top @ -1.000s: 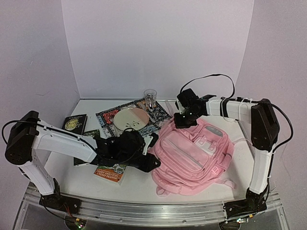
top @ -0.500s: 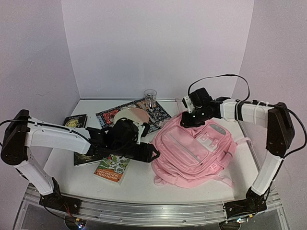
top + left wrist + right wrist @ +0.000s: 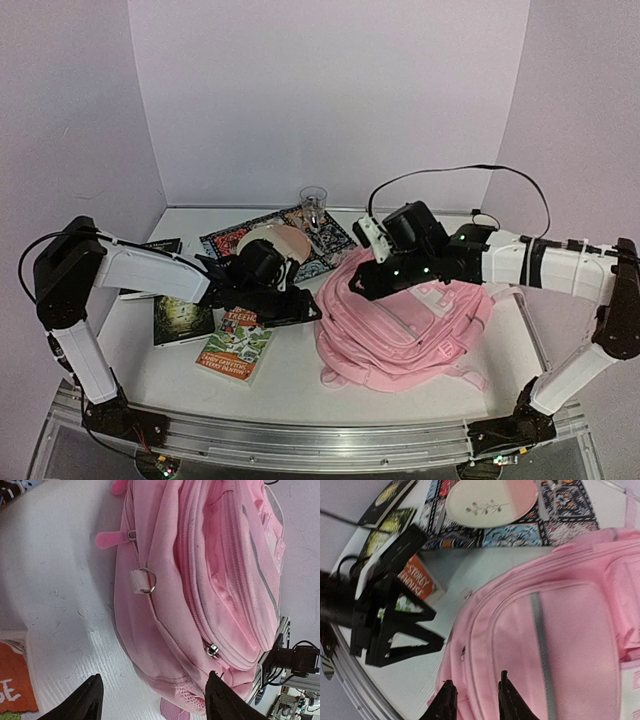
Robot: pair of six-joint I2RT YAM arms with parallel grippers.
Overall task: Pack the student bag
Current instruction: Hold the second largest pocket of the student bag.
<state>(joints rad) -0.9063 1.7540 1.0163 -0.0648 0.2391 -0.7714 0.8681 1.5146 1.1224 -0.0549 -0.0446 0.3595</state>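
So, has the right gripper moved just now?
Yes. Against the clear drinking glass, the right gripper has come left and toward the near edge, over the left side of the soft pink fabric backpack.

white links (image 3: 140, 272), black joints (image 3: 60, 275), black fingers (image 3: 87, 700), looping cable (image 3: 450, 172), seemingly green leds (image 3: 398, 268).

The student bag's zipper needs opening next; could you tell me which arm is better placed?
Probably left: the left gripper, open, faces the student bag with the zipper pull close ahead; the right gripper hovers over flat fabric.
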